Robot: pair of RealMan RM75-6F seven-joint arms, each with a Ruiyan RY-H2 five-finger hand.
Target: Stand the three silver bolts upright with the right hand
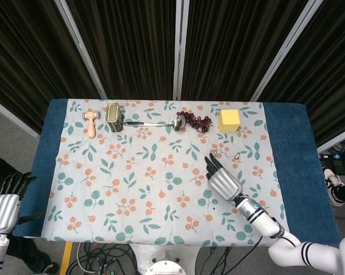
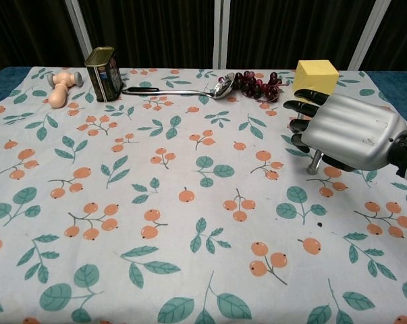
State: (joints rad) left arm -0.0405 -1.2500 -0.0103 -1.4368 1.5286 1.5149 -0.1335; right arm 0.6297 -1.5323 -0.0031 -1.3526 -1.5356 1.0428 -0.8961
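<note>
My right hand (image 2: 348, 131) hovers low over the right side of the table, also seen from above as my right hand (image 1: 221, 179). Its fingers (image 2: 299, 108) stretch out toward the left. A silver bolt (image 2: 316, 163) stands under the palm, head down on the cloth and leaning slightly. Its upper end runs up into the hand; the thumb is hidden. A second small silver bolt (image 1: 236, 156) lies on the cloth just beyond the hand. I see no third bolt. My left hand (image 1: 3, 205) hangs off the table's near left corner, holding nothing.
Along the far edge sit a wooden peg toy (image 2: 60, 86), a green tin (image 2: 103, 65), a ladle (image 2: 183, 90), dark grapes (image 2: 256, 86) and a yellow block (image 2: 316, 73). The flowered cloth (image 2: 156, 202) covers the table, with blue margins (image 1: 295, 143) at its sides.
</note>
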